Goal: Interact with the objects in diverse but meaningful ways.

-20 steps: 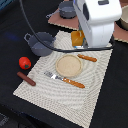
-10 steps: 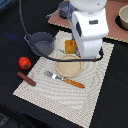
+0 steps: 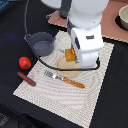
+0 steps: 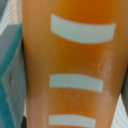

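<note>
Orange, smooth and rounded, the bread loaf (image 4: 75,65) with 3 white slashes fills the wrist view and sits over the round tan plate (image 3: 64,63) on the woven placemat (image 3: 60,90), beneath the white arm, whose gripper fingers are holding the loaf.

White arm (image 3: 86,35) angled low (pincer beneath).

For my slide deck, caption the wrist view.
Close-up of the yellow-orange bread loaf with white slashes, filling the wrist camera's frame.
</note>
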